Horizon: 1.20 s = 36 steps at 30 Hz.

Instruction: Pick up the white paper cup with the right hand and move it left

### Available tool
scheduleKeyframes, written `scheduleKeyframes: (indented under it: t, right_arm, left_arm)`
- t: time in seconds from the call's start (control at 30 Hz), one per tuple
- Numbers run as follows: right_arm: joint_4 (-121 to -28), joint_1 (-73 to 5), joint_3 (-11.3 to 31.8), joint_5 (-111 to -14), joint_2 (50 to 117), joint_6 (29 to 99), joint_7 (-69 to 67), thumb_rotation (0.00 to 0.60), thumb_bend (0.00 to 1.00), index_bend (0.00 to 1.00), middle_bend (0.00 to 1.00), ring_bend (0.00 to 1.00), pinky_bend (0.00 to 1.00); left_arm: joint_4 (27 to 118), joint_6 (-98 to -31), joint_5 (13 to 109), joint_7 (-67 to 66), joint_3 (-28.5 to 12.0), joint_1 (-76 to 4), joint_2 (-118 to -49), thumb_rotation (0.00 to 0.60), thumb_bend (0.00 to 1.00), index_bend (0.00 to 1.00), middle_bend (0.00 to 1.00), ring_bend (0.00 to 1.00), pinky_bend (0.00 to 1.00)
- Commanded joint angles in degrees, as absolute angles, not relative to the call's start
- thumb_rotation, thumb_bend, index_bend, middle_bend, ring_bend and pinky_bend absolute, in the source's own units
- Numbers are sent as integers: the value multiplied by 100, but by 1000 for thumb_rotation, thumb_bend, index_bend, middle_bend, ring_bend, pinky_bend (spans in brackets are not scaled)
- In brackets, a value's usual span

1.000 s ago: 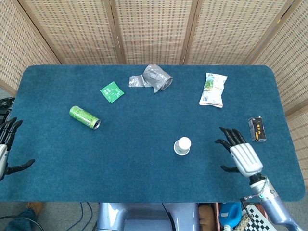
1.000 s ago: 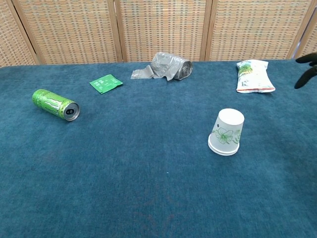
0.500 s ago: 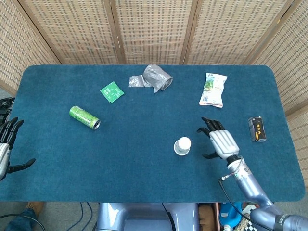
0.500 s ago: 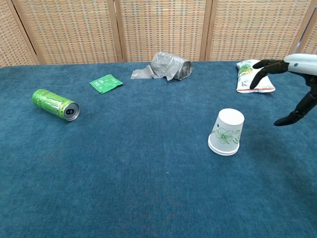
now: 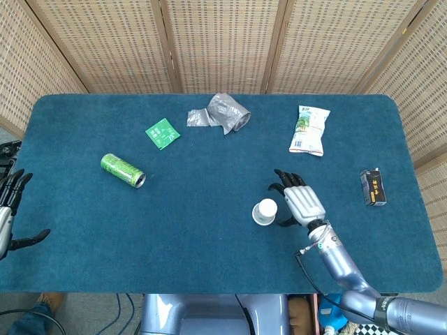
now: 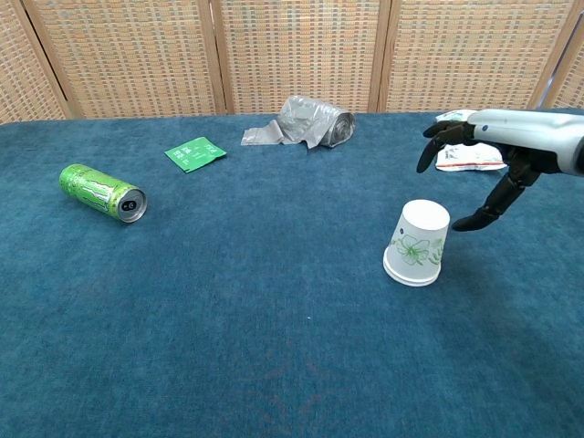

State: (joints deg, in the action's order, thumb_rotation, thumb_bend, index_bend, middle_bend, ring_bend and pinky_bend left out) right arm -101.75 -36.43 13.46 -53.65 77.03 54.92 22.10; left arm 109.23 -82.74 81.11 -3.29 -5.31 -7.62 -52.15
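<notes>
The white paper cup (image 5: pixel 265 211) (image 6: pixel 419 243) stands upside down on the blue table, right of centre, with a green leaf print on its side. My right hand (image 5: pixel 297 201) (image 6: pixel 493 146) hovers just to the cup's right, fingers spread and empty, thumb hanging close to the cup without touching it. At the far left edge of the head view my left hand (image 5: pixel 10 209) hangs open off the table; the chest view does not show it.
A green can (image 5: pixel 123 170) (image 6: pixel 101 192) lies on its side at the left. At the back lie a green packet (image 5: pixel 162 132), a crumpled grey bag (image 5: pixel 221 114) and a snack bag (image 5: pixel 309 130). A dark box (image 5: pixel 374 187) sits at the right edge.
My right hand has moved left across the table, from well to the cup's right to right beside it. The cup and the left hand have not moved.
</notes>
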Motion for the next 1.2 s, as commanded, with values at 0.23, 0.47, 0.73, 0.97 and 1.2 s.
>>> scheduleKeyframes:
  t: [0.23, 0.47, 0.73, 0.97, 1.2]
  right_arm:
    - [-9958, -3857, 1234, -4978, 7988, 5542, 2420, 600, 311, 303, 0, 0, 0]
    - [-9783, -3964, 1200, -4820, 8152, 5532, 2365, 600, 312, 303, 0, 0, 0]
    - [-9777, -4002, 1166, -4833, 8148, 5542, 2273, 600, 320, 303, 0, 0, 0]
    - [-9750, -4052, 1139, -4772, 8133, 5518, 2247, 600, 346, 313, 0, 0, 0]
    - [-9727, -4084, 1114, -4774, 8133, 5520, 2175, 600, 354, 345, 0, 0, 0]
  left_arm:
    - [10911, -8262, 8100, -264, -537, -770, -5193, 600, 114, 0, 0, 0, 0]
    - [10896, -8242, 8061, -229, -555, -786, -5183, 600, 114, 0, 0, 0, 0]
    - [10899, -8217, 8021, -221, -561, -797, -5181, 600, 114, 0, 0, 0, 0]
    - [10918, -8213, 8014, -239, -557, -800, -5180, 600, 114, 0, 0, 0, 0]
    - [10918, -8194, 7955, -235, -571, -809, -5179, 600, 114, 0, 0, 0, 0]
